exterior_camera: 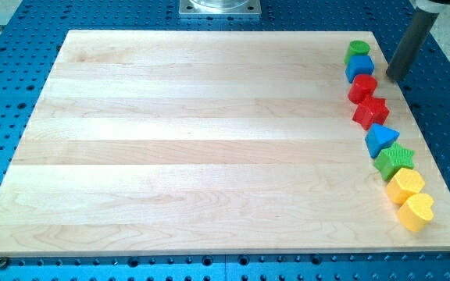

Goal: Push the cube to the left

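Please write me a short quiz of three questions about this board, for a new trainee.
1. True or false: my tip stands to the view's right of the blue cube.
2. Which block lies nearest the view's bottom? A) yellow heart B) green star C) blue triangle
3. Fill in: the block at the top of the row is ____.

Key: 1 true; 2 A; 3 the green cylinder.
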Controlling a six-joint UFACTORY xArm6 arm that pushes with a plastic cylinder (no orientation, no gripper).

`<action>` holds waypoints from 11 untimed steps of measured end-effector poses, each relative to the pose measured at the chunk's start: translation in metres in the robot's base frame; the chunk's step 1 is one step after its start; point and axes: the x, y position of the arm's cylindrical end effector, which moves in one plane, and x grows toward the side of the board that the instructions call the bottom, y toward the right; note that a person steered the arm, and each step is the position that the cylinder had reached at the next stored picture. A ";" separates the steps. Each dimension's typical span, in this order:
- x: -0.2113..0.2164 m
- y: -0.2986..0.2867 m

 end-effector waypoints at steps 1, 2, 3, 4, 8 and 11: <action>0.000 -0.012; 0.000 -0.039; 0.000 -0.070; 0.000 -0.071; -0.031 -0.127; -0.044 -0.157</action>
